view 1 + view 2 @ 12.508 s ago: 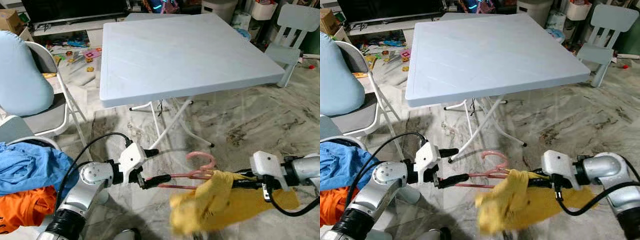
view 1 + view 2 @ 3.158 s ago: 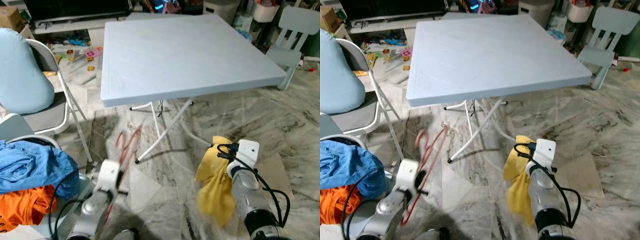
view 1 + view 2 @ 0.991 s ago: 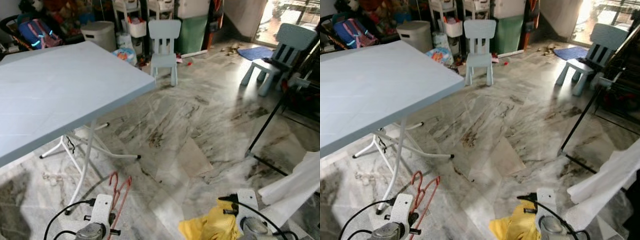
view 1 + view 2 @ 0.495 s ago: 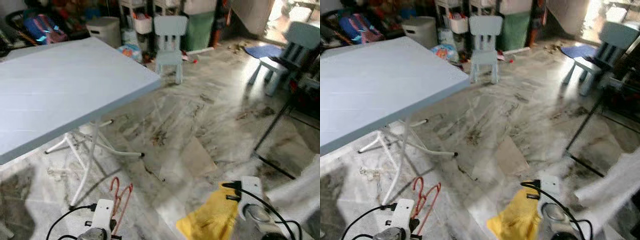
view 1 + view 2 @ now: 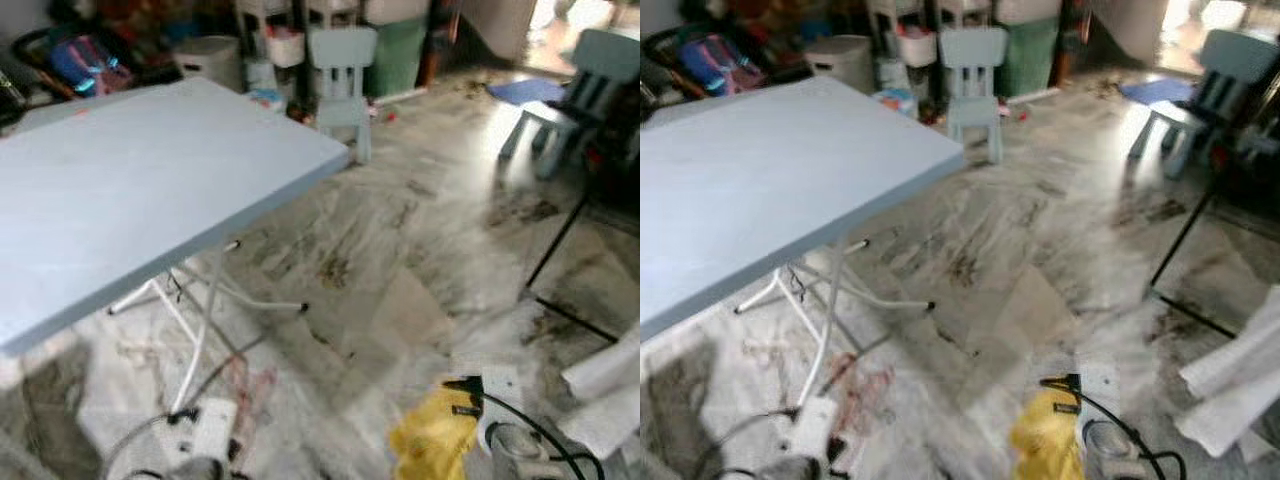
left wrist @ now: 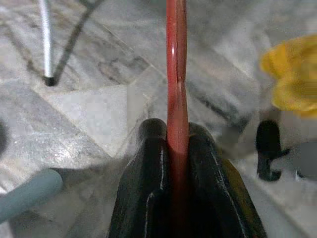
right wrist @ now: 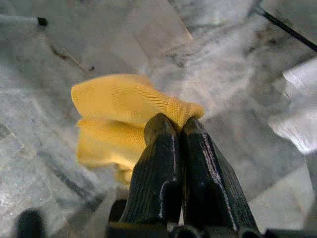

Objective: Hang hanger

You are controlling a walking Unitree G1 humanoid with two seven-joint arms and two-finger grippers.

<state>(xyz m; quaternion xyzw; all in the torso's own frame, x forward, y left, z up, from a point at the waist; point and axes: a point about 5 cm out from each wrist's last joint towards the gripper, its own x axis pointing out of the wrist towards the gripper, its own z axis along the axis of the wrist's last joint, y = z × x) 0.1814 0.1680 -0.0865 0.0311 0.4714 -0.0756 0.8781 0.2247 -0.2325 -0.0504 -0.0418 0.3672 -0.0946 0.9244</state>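
Two grips I hold: my left gripper (image 6: 177, 141) clamps the red hanger (image 6: 177, 74), my right gripper (image 7: 179, 129) pinches yellow cloth (image 7: 116, 106). Both hang low beside the folding table (image 5: 120, 190).

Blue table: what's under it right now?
Under the blue table: white folding legs and marble floor. Whatever lies further back beneath the tabletop is hidden. Motion blur limits detail.

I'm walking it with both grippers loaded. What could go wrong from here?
The left gripper pinches only the thin red hanger, which sticks out ahead, so it might snag the table leg close on that side.

The right gripper holds the yellow cloth by a small fold; most of it hangs free and could slip out.

The head views are blurred, so judging clearances is hard right now.
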